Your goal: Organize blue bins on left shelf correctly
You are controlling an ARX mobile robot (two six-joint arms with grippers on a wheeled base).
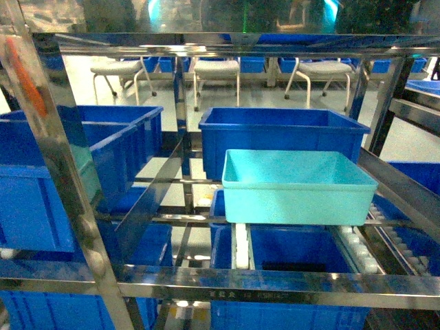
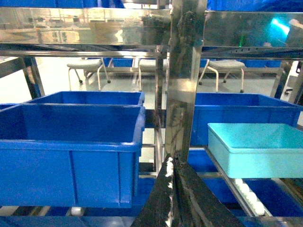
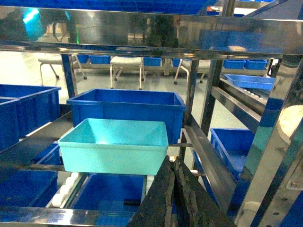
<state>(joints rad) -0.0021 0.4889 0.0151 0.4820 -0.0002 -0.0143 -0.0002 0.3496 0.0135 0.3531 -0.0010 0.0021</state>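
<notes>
On the shelf's (image 1: 275, 285) roller tier, your turquoise bin (image 1: 295, 184) sits in front of a royal-blue bin (image 1: 282, 130), rollers ready to carry it. Both pincers, left gripper (image 2: 174, 189) and right gripper (image 3: 174, 189), look pressed closed, holding nothing.

A light turquoise bin (image 1: 295, 185) sits upright and empty on the roller tracks of the stainless-steel shelf (image 1: 275, 285), directly in front of a royal-blue bin (image 1: 282, 130); two more royal-blue bins (image 1: 62, 165) stand to its left.
</notes>
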